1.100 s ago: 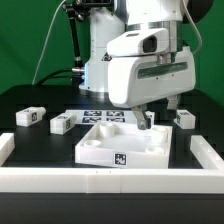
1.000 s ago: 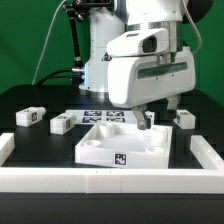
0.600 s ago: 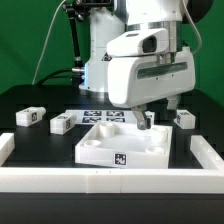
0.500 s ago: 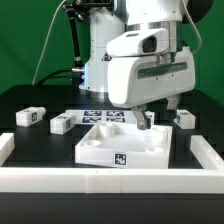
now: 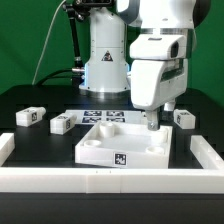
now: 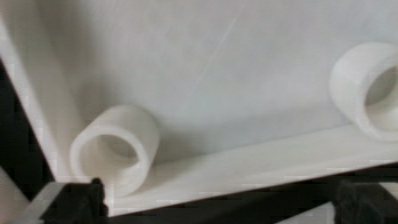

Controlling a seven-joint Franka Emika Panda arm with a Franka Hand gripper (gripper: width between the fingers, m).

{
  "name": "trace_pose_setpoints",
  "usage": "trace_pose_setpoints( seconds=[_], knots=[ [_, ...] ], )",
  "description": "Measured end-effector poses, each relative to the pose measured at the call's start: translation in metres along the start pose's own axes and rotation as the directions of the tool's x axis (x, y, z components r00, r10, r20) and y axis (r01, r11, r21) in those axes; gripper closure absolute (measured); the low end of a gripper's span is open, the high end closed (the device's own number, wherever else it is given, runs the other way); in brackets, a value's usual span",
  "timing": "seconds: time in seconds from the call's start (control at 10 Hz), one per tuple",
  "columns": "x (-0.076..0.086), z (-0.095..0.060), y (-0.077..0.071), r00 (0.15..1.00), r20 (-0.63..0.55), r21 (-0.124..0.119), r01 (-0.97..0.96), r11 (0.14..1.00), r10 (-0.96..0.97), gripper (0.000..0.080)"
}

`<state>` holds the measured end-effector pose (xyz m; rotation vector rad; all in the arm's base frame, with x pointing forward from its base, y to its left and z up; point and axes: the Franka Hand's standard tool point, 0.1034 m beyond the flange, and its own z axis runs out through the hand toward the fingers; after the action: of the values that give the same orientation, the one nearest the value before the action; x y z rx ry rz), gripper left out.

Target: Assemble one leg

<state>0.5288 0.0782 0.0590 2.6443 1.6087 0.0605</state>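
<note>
The large white tabletop panel (image 5: 120,145) lies in the middle of the black table, tag on its front edge. Three legs, small white tagged blocks, lie loose: two at the exterior view's left (image 5: 28,117) (image 5: 62,123) and one at the right (image 5: 183,118). My gripper (image 5: 152,122) hangs straight down over the panel's back right corner. In the wrist view the gripper (image 6: 222,200) is open, its dark fingertips (image 6: 75,200) far apart with nothing between them. Below them are the panel (image 6: 214,90) and two round recesses (image 6: 111,150) (image 6: 370,90).
The marker board (image 5: 105,115) lies just behind the panel. A low white wall (image 5: 110,180) runs along the front of the table, with side pieces at the left (image 5: 5,148) and right (image 5: 205,150). The robot's base (image 5: 105,60) stands at the back.
The hand has turned about its vertical axis, so the exterior view now shows its narrow side. It has also shifted slightly to the right, staying over the same corner of the panel.
</note>
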Motion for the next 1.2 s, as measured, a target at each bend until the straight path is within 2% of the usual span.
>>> trace_pose_setpoints(
  seconds=[0.6, 0.7, 0.9, 1.1, 1.2],
  knots=[
    [-0.004, 0.002, 0.000, 1.000, 0.003, 0.004, 0.031, 1.000, -0.031, 0.0150],
    [-0.016, 0.007, -0.008, 0.992, 0.011, 0.021, 0.124, 0.992, -0.124, 0.0150],
    [-0.031, 0.013, -0.022, 0.983, 0.026, 0.054, 0.183, 0.982, -0.184, 0.0150],
    [-0.042, 0.011, -0.027, 0.976, 0.033, 0.070, 0.213, 0.975, -0.215, 0.0150],
    [-0.043, 0.011, -0.028, 0.976, 0.034, 0.071, 0.212, 0.975, -0.215, 0.0150]
  ],
)
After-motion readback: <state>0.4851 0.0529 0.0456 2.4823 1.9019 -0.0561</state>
